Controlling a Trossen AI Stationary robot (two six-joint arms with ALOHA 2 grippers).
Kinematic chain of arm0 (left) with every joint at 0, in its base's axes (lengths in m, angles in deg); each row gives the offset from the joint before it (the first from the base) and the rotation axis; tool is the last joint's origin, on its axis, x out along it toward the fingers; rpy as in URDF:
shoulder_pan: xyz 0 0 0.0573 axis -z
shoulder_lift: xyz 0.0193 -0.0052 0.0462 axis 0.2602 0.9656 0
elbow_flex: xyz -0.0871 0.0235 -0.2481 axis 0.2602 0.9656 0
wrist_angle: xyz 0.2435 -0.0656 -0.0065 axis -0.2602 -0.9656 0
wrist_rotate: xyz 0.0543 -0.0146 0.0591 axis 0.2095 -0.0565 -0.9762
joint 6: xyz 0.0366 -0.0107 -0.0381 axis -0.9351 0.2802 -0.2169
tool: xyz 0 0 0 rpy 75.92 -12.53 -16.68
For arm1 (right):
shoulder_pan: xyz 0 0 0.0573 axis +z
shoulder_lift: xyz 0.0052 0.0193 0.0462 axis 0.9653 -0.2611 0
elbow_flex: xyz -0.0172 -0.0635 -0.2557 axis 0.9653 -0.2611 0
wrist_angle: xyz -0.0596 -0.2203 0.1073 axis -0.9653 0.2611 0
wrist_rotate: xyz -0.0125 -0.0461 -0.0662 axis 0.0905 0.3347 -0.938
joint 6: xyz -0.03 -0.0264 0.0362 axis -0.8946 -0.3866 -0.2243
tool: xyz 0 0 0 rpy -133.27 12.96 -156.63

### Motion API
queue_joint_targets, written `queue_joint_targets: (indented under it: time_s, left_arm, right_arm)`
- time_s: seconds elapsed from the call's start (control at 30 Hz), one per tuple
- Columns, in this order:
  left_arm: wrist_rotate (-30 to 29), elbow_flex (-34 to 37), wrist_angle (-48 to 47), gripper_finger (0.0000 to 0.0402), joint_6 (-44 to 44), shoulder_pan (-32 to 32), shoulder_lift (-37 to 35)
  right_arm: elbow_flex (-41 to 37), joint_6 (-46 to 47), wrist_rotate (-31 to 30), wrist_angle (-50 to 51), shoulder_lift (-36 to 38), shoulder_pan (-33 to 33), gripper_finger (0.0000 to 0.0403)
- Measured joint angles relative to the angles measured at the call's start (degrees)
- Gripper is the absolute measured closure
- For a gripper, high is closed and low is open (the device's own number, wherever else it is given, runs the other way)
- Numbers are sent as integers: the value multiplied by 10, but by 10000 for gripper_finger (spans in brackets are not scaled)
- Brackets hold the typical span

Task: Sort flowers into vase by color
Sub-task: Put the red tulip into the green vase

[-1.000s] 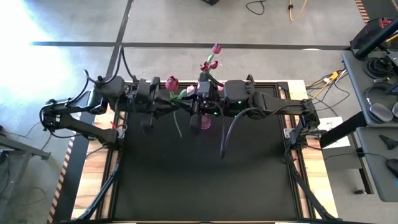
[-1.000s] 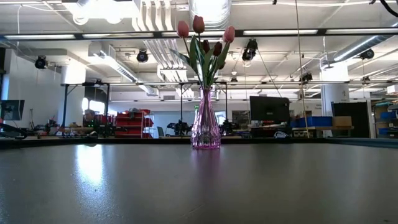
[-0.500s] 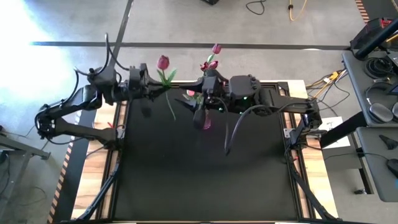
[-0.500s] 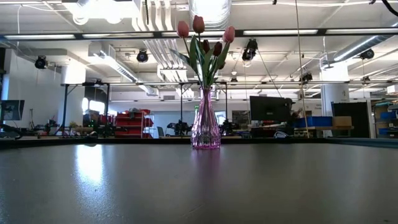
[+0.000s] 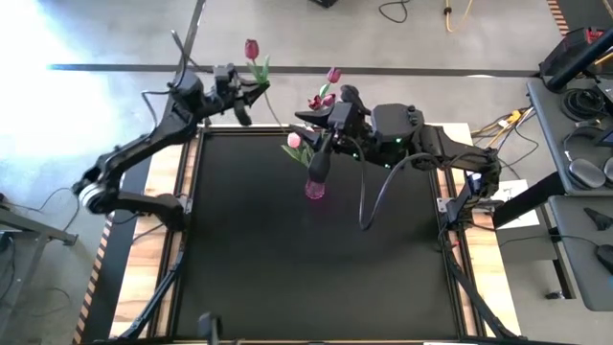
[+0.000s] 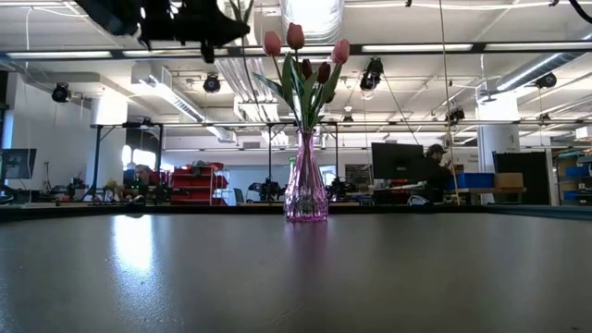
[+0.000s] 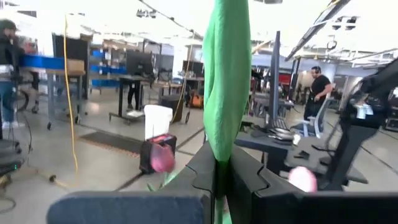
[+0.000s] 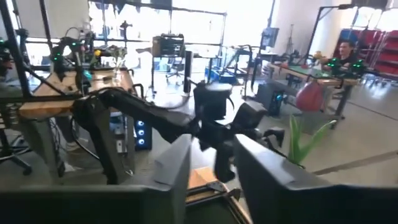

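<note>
A pink glass vase (image 5: 314, 188) stands on the black table, also seen in the low view (image 6: 305, 190). It holds several tulips (image 6: 298, 55), pink and dark red, their stems in its neck. My left gripper (image 5: 245, 91) is high over the table's far left corner. It is shut on a dark red tulip (image 5: 252, 48). My right gripper (image 5: 329, 119) hovers level just right of the vase's flowers. Its fingers (image 8: 177, 168) stand apart with nothing between them. My left gripper pinches the tulip's green stem and leaf (image 7: 219, 146) between its two fingers. The fingers are about level and lie across the stem. The tulip is lifted clear of the table, its head (image 5: 252, 48) above and beyond the fingers and its stem trailing below.
The black mat (image 5: 287, 268) is bare from the vase to the near edge. Wooden side strips (image 5: 153, 240) and the arm bases flank it. A side table with gear (image 5: 575, 144) stands at the right. People show in the room behind (image 6: 435, 162).
My left gripper has swung from beside the vase toward the table's far left corner, carrying the dark red tulip away from the vase and my right gripper. My right gripper has drawn back a little toward the right edge. The vase has kept still.
</note>
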Motion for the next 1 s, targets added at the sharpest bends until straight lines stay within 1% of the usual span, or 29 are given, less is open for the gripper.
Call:
queue_joint_targets:
  time_s: [0.1, 0.17, 0.2, 0.37, 0.43, 0.53, 0.63, 0.77, 0.87, 1.0]
  left_arm:
    - [22, -3, 62, 401, 1, -11, 61]
    - [27, -16, 79, 401, 3, -13, 101]
    - [28, -23, 84, 401, 4, -13, 119]
    - [41, -83, 120, 402, -1, -14, 198]
    - [46, -113, 120, 402, 0, -17, 223]
    - [75, -154, 121, 401, 11, -21, 256]
    - [78, -178, 116, 401, 13, -21, 285]
    - [82, -184, 111, 401, 14, -24, 311]
    - [84, -178, 115, 401, 9, -27, 317]
    - [80, -173, 112, 401, -3, -27, 326]
  right_arm:
    - [0, -11, -21, 0, 0, 0, 347]
    - [0, -13, -38, 0, 0, 0, 377]
    - [0, -17, -47, 0, 0, -1, 385]
    - [0, -30, -63, -2, 0, -4, 390]
    - [0, -31, -72, -3, 0, -7, 390]
    - [0, -31, -75, -4, 0, -9, 390]
    - [0, -35, -83, -4, 0, -10, 390]
    - [0, -42, -88, -4, 0, -10, 390]
    - [0, -42, -100, -4, 0, -10, 390]
    - [0, -49, -100, -4, 0, -10, 390]
